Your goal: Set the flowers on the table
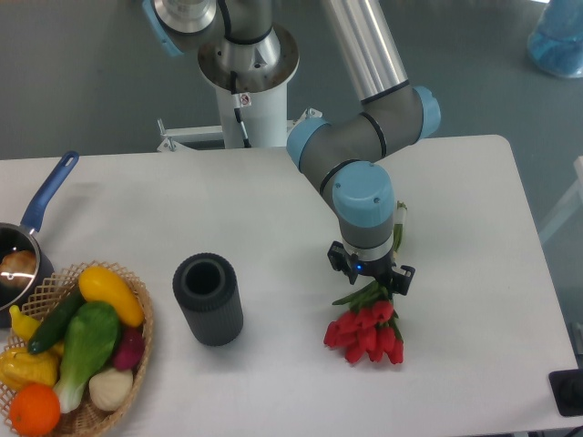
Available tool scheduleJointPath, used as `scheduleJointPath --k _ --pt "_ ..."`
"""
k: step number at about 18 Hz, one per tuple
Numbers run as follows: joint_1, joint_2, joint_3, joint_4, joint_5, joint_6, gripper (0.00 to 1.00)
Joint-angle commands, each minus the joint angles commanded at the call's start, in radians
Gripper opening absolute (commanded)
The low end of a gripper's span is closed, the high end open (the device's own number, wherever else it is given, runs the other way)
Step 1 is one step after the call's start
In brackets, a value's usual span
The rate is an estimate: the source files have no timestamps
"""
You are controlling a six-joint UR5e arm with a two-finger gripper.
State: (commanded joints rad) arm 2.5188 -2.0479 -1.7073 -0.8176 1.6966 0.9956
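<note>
The flowers are a bunch of red tulips with green stems, right of the table's middle. Their red heads rest on the white table and point toward the front edge. The stems run back under my gripper, and their cut ends stick out behind the wrist. The gripper points straight down over the stems, low above the tabletop, with one jaw on each side of the bunch and not closed on it. The fingertips are plainly visible below the grey and blue wrist.
A dark grey ribbed cylinder vase stands upright left of the flowers. A wicker basket of colourful vegetables sits at the front left corner. A blue-handled saucepan is at the left edge. The arm's white base stands behind the table.
</note>
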Motion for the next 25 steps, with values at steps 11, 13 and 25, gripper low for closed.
scheduleJointPath --k 11,13,25 --pt "0.002 0.012 -0.005 -0.002 0.000 0.002 0.99" --pt "0.005 0.056 -0.009 -0.005 0.000 0.003 1.00" --pt "0.055 0.206 0.026 0.031 -0.138 -0.223 1.00"
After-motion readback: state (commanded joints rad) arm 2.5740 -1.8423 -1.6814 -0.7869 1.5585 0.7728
